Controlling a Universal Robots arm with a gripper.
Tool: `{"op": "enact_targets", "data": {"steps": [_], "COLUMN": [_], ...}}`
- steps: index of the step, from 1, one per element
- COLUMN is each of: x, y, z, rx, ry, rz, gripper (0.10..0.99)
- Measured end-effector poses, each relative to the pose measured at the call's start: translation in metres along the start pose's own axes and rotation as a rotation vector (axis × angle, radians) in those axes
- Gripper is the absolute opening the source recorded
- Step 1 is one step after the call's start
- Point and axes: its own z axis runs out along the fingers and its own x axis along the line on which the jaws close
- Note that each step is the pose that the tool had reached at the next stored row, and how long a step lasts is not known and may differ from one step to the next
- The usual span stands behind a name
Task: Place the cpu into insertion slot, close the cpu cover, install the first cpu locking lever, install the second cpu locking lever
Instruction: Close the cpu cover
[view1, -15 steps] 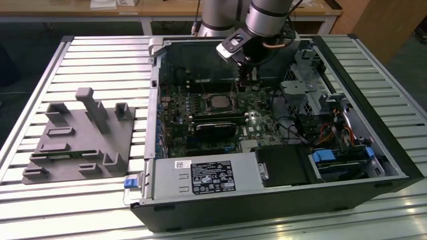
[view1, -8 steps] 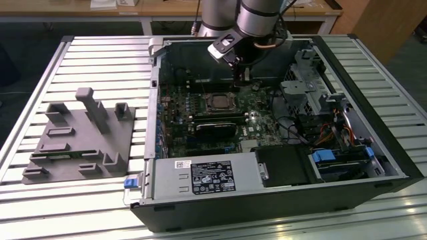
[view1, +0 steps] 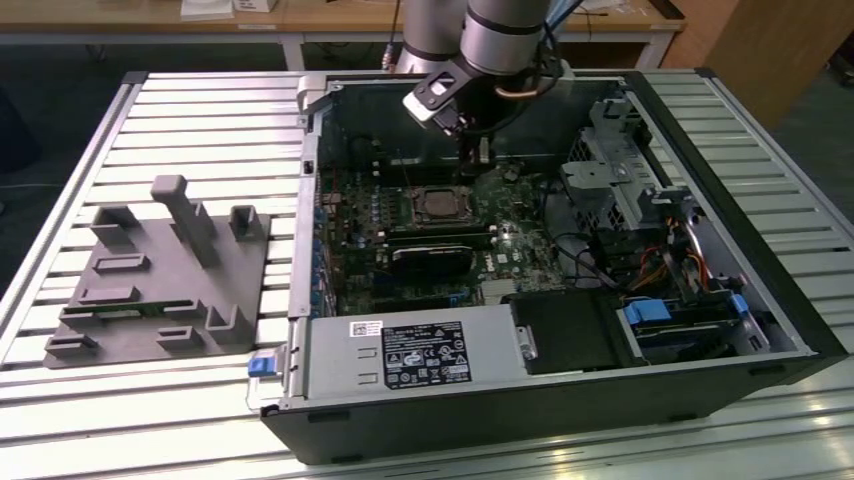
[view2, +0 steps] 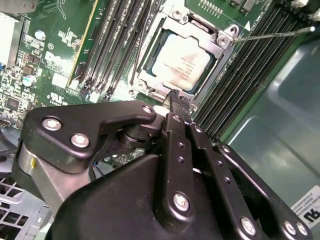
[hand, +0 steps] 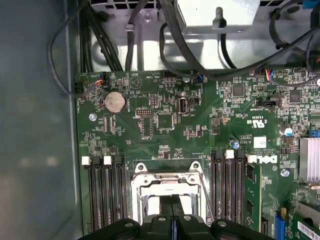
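Slatted bench (view1: 200, 110), open PC case (view1: 534, 420): silver-grey cpu (view2: 181, 62) sits framed by cpu cover (view2: 202, 30) (seemingly down); claw (view2: 176, 96) pinched narrow.

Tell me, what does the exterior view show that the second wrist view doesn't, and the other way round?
Exterior view: the whole computer case lying open on a slatted table, with a grey fixture on the exterior view's left. Second wrist view: close detail of the cpu framed by the cpu cover, and a thin wire lever sticking out sideways. Both: the gripper close above the insertion slot.
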Motion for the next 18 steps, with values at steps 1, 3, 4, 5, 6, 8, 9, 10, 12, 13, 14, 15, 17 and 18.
{"op": "enact_targets", "data": {"steps": [1,3,4,5,6,8,9,10,12,13,14,15,17,18], "x": [-0.0001,-0.0003,-0.0004,-0.0005,-0.0006,-0.0009,-0.0010,-0.0012,-0.0016,-0.0017,-0.0019,-0.0021,-0.0026,-0.0028], "y": [-0.0010,-0.0033,-0.0047,-0.0060,-0.0074,-0.0103,-0.0117,-0.0131,-0.0162,-0.0178,-0.0194,-0.0211,-0.0242,-0.0257], "z": [0.0006,0.0020,0.0028,0.0035,0.0044,0.0062,0.0070,0.0079,0.0097,0.0106,0.0114,0.0123,0.0141,0.0150], "rx": [-0.006,-0.017,-0.022,-0.026,-0.030,-0.037,-0.040,-0.043,-0.048,-0.050,-0.052,-0.055,-0.060,-0.063], "ry": [0.0004,0.0014,0.0019,0.0022,0.0027,0.0044,0.0053,0.0062,0.0082,0.0093,0.0102,0.0113,0.0132,0.0143], "rz": [-0.001,-0.003,-0.003,-0.004,-0.005,-0.007,-0.008,-0.009,-0.011,-0.011,-0.012,-0.013,-0.015,-0.015], "gripper": [0.106,0.106,0.106,0.106,0.106,0.106,0.106,0.106,0.106,0.106,0.106,0.106,0.106,0.106]}}
